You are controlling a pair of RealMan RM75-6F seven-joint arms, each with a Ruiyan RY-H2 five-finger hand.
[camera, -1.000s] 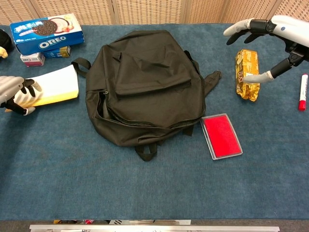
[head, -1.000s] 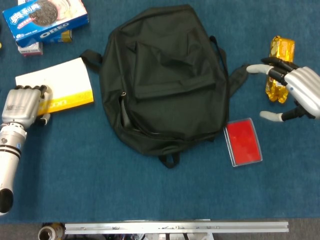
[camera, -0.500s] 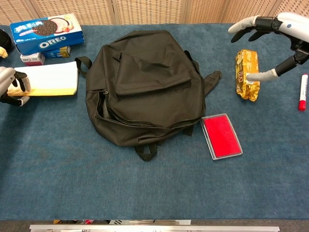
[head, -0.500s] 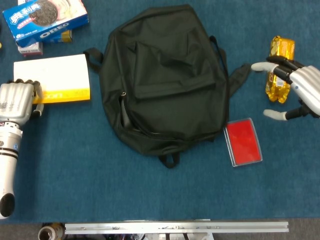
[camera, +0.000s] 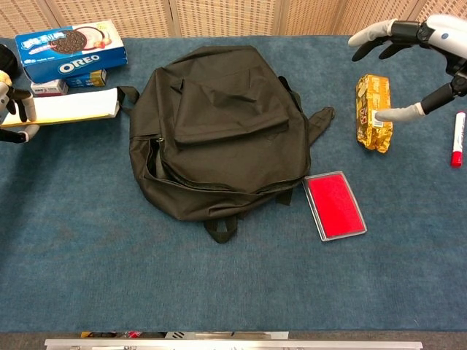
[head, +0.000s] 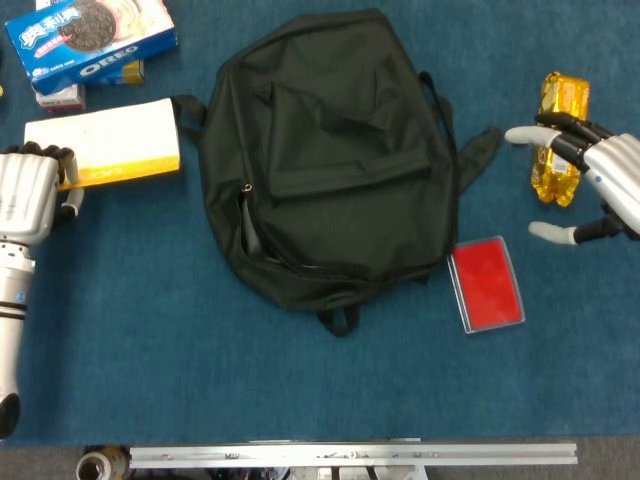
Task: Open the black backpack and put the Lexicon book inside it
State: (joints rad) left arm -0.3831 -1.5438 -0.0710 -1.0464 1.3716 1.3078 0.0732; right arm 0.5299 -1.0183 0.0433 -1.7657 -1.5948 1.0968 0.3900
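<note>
The black backpack (head: 325, 160) (camera: 219, 131) lies flat mid-table with the zipper on its left side partly open (head: 246, 215). The white and yellow Lexicon book (head: 105, 140) (camera: 69, 108) is to its left, almost touching a strap. My left hand (head: 25, 195) (camera: 14, 109) grips the book's left end and holds it slightly raised, so the chest view sees it nearly edge-on. My right hand (head: 600, 185) (camera: 419, 44) hovers to the right of the backpack with fingers spread and nothing in it, over a gold snack pack (head: 560, 135) (camera: 373, 113).
A blue Oreo box (head: 90, 40) (camera: 69, 47) sits on smaller boxes at the back left, just behind the book. A red flat case (head: 486, 283) (camera: 334, 205) lies by the backpack's lower right. A red marker (camera: 458, 138) lies at the far right. A metal rail (head: 350, 455) runs along the front edge.
My left hand has drawn the book back and to the left and tilted it up off the table. My right hand has drifted slightly to the right, still spread.
</note>
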